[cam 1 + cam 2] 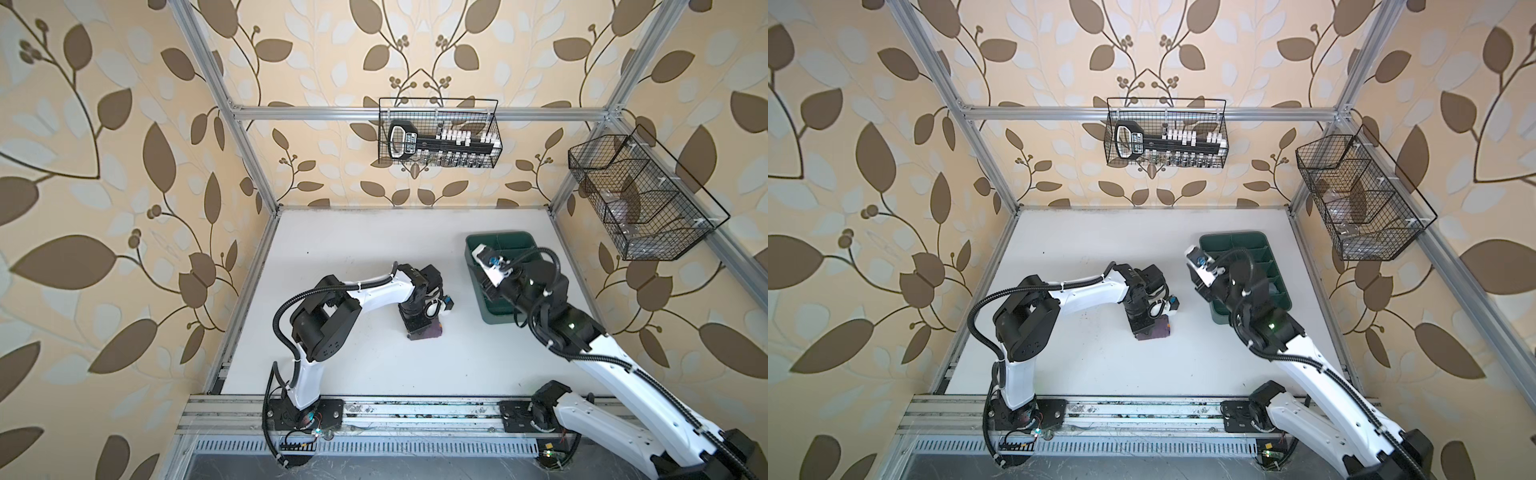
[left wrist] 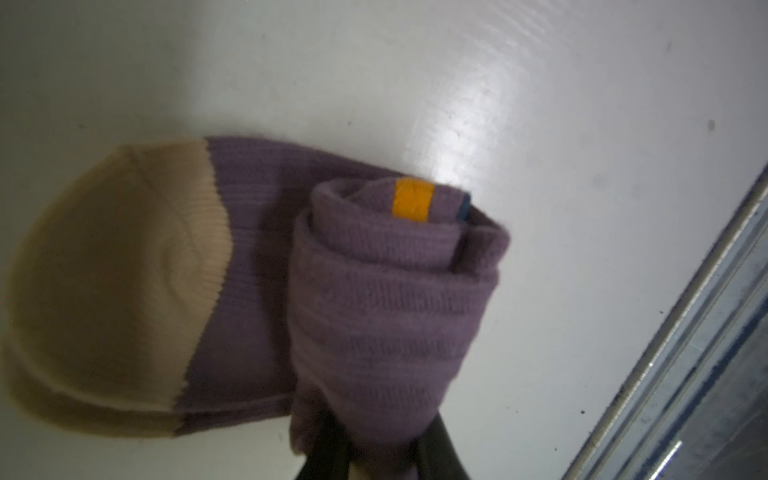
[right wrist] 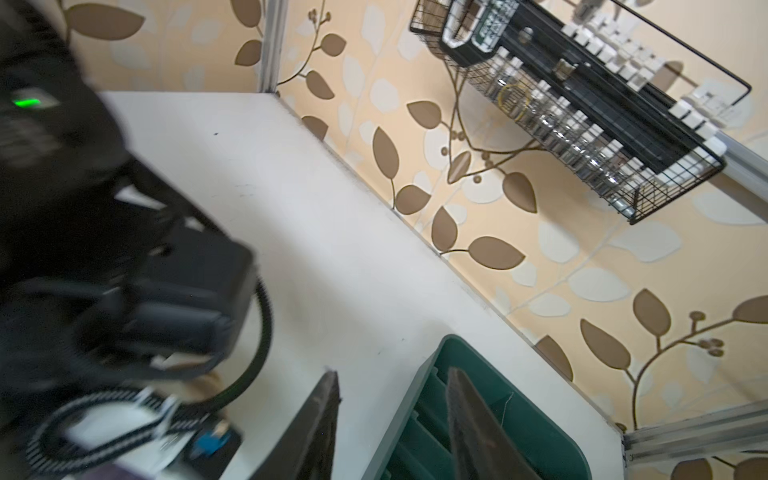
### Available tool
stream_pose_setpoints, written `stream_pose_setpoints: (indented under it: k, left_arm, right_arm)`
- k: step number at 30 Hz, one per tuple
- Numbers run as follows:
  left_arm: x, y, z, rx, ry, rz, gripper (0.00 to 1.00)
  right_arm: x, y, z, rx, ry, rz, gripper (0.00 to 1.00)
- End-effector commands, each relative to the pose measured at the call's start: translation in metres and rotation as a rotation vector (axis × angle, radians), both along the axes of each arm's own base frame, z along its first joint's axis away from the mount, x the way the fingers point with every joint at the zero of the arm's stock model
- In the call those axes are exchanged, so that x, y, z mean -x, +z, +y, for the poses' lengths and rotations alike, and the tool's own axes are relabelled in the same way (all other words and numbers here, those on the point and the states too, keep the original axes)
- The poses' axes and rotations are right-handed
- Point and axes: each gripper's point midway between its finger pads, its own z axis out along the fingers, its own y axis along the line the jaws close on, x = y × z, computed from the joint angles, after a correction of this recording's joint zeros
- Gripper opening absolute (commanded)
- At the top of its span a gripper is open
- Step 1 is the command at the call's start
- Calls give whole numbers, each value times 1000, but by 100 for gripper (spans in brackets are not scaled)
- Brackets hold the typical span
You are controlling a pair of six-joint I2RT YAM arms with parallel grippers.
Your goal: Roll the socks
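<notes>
A purple sock (image 2: pixel 374 291) with a tan toe (image 2: pixel 116 282) lies on the white table, its cuff end wound into a roll that shows an orange stripe (image 2: pixel 413 201). My left gripper (image 2: pixel 382 451) is shut on the near end of that roll, one dark finger on each side. In both top views the left gripper (image 1: pixel 419 326) (image 1: pixel 1144 326) points down onto the sock (image 1: pixel 434 332) (image 1: pixel 1163 332) at mid-table. My right gripper (image 3: pixel 392 374) (image 1: pixel 488 286) is open and holds nothing. It hovers over the near left edge of a green tray (image 3: pixel 540 415).
The green divided tray (image 1: pixel 498 243) (image 1: pixel 1233 240) stands at the back right of the table. A wire basket (image 1: pixel 438 133) with small bottles hangs on the back rail, and another wire basket (image 1: pixel 640 199) hangs on the right wall. A metal rail (image 2: pixel 685 353) runs beside the sock.
</notes>
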Motion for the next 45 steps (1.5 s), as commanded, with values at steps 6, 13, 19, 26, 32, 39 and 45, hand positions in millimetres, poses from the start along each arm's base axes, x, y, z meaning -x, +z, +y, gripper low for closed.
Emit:
stream_pose_setpoints:
  k: [6, 13, 19, 26, 32, 39, 45]
  left_arm:
    - [9, -8, -2, 4, 73, 202, 17]
    - [11, -16, 1, 22, 87, 282, 17]
    - [11, -21, 2, 23, 97, 304, 17]
    - [12, -23, 1, 25, 98, 317, 16]
    - [8, -19, 1, 31, 98, 296, 15]
    - [-39, 19, 12, 87, 228, 41, 33]
    - [-89, 95, 61, 125, 430, -335, 54]
  right_arm:
    - [87, -117, 25, 633, 279, 22, 46]
    - [77, -180, 62, 776, 338, 26, 49]
    - [55, -207, 89, 732, 389, 39, 50]
    - [38, -237, 98, 718, 422, 118, 48]
    - [44, -263, 99, 771, 460, 218, 22]
    - [73, -284, 82, 857, 442, 453, 0]
    - [103, -299, 72, 851, 466, 714, 0]
